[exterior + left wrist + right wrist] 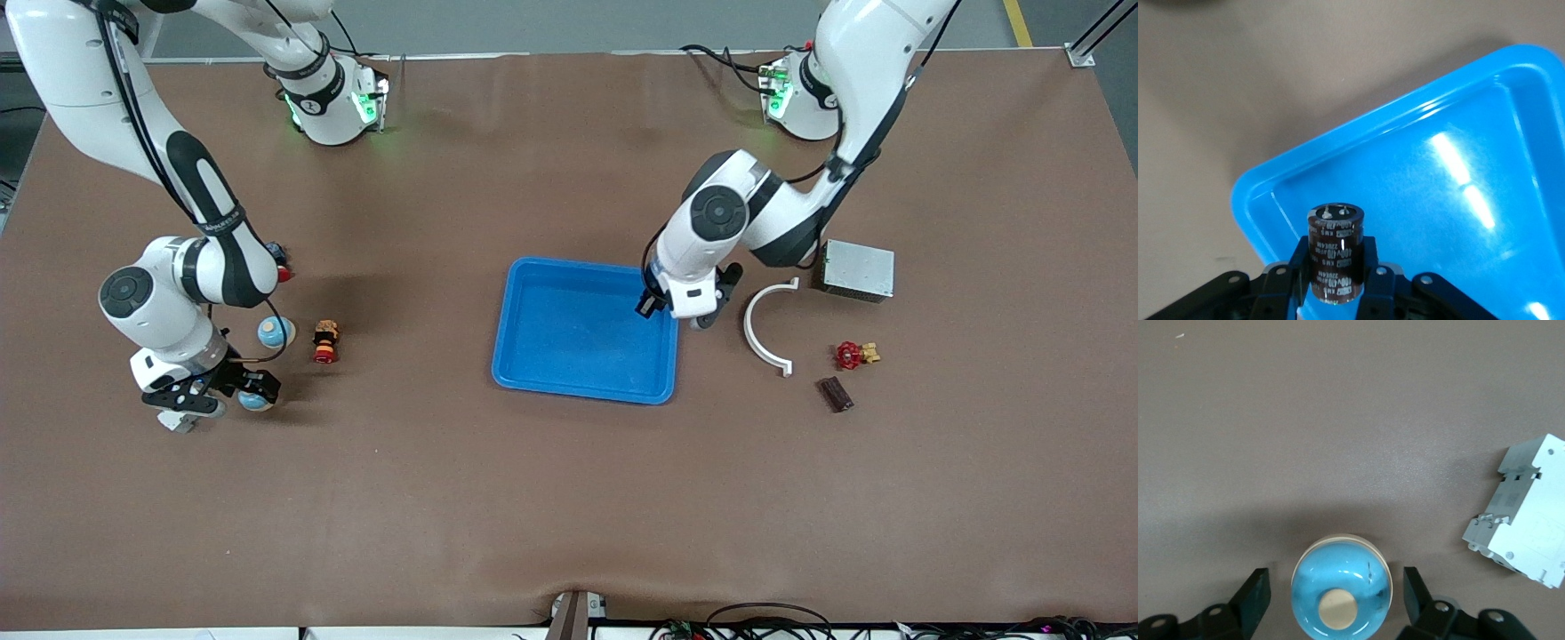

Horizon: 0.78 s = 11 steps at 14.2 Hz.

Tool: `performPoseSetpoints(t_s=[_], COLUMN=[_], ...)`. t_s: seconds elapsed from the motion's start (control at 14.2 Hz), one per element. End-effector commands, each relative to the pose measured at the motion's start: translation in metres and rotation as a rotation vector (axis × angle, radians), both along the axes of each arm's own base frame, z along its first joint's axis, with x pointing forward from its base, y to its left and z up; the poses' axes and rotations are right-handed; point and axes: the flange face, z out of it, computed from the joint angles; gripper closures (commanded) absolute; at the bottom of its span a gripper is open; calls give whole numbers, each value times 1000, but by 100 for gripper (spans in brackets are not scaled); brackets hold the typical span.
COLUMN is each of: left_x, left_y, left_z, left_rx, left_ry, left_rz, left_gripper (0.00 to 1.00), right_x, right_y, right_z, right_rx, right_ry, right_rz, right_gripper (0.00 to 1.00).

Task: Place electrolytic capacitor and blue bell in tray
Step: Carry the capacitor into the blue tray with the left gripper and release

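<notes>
Jaws first: clamped by the left gripper [1335,280] on the dark brown cylindrical electrolytic capacitor [1335,250], upright, hanging over a corner of the shallow bright blue plastic tray [1358,133] at the left arm's end; spread wide on the right gripper [1335,577], one finger on each side of the round blue bell with its cream button top [1341,590], a gap showing on both sides, nothing gripped yet. For the bell, resting on the brown table toward the right arm's end, well apart from the tray: keep centred over the button, close evenly so as not to nudge the dome sideways, and pinch low at the widest part, since a smooth rounded shell probably squirts out of a high grip. Lift straight up, clear of the grey-white plastic breaker block [1525,513] lying near it. For the capacitor: carry a little farther in over the tray floor before lowering, then release close to the bottom so as to avoid a topple or a roll against the rim. Worth watching in the front view: a second blue-and-cream rounded thing [276,332] and a small red-and-yellow figure [326,342] just beside the path to the tray. No concern from the white curved plastic strip [769,329] or the grey metal box [858,269], both outside the tray at the left arm's end.
</notes>
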Motion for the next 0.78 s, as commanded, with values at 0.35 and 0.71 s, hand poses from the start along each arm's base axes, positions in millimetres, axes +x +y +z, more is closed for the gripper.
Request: performPoseSetpoints(t_s=[0.35,0.71], left_x=[10,30], left_y=[-18,-7], left_z=[-45,-13], left_rx=[27,17], left_ry=[43,-3], left_rz=[75,105], left_gripper=[59,0], right_x=[4,7], right_y=[-4,-1], right_z=[0,35], right_rx=[-5,7], right_ry=[4,95], right_rz=[32,30], right_gripper=[100,100])
